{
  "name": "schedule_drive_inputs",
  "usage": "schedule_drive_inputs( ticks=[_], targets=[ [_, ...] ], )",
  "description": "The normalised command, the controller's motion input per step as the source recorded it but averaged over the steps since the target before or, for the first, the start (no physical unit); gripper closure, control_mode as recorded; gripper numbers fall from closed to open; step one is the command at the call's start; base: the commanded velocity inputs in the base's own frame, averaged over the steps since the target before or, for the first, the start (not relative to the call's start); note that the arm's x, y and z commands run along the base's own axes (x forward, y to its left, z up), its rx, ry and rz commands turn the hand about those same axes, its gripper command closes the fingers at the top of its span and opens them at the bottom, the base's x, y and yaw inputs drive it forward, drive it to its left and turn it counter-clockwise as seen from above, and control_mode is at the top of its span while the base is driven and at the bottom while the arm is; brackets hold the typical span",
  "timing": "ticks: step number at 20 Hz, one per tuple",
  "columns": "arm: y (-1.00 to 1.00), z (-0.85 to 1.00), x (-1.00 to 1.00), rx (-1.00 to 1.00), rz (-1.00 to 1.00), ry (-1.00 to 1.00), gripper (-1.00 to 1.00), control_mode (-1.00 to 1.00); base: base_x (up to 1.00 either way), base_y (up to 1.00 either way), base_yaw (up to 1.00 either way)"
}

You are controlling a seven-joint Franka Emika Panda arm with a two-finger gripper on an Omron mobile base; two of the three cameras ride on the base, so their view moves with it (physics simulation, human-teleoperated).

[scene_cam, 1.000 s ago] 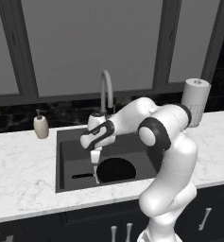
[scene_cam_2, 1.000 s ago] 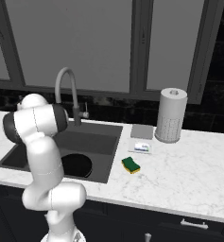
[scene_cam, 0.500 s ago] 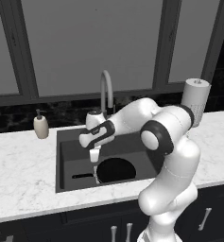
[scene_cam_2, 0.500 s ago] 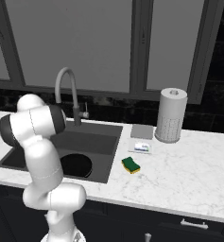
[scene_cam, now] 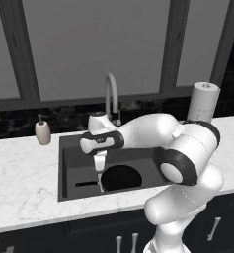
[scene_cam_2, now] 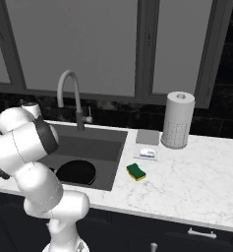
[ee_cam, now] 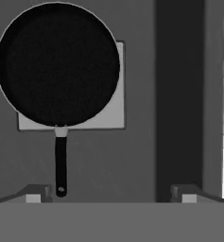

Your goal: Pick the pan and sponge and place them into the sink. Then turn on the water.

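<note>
I see the gripper [ee_cam: 111,191] jaws wide, empty above the pan [ee_cam: 57,64] in the sink [ee_cam: 146,156]; my arm hides the pan's edge in the right base view.

Soft, even light with no clear source; the white surface [scene_cam: 24,183] reads bright and the sink [scene_cam: 79,168] dim. Shadows are faint. The hand view looks coarse and slightly blurred, perhaps just low resolution.
</note>
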Motion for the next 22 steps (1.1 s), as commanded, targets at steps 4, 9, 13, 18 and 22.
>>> schedule_drive_inputs(
  ticks=[4, 9, 13, 18, 22],
  targets=[
    [-0.17, 0.58, -0.84, 0.0, 0.06, 0.0, -1.0, -1.0, 0.0, 0.0, 0.0],
    [-0.05, 0.38, -0.36, 0.0, 0.22, 0.02, -1.0, -1.0, 0.0, 0.0, 0.0],
    [-0.01, 0.17, 0.0, 0.0, 0.43, 0.01, -1.0, -1.0, 0.0, 0.0, 0.0],
    [0.0, 0.06, 0.13, -0.02, 0.63, 0.04, -1.0, -1.0, 0.0, 0.0, 0.0],
    [0.0, 0.0, 0.0, -0.01, 0.54, 0.03, -1.0, -1.0, 0.0, 0.0, 0.0]
  ],
)
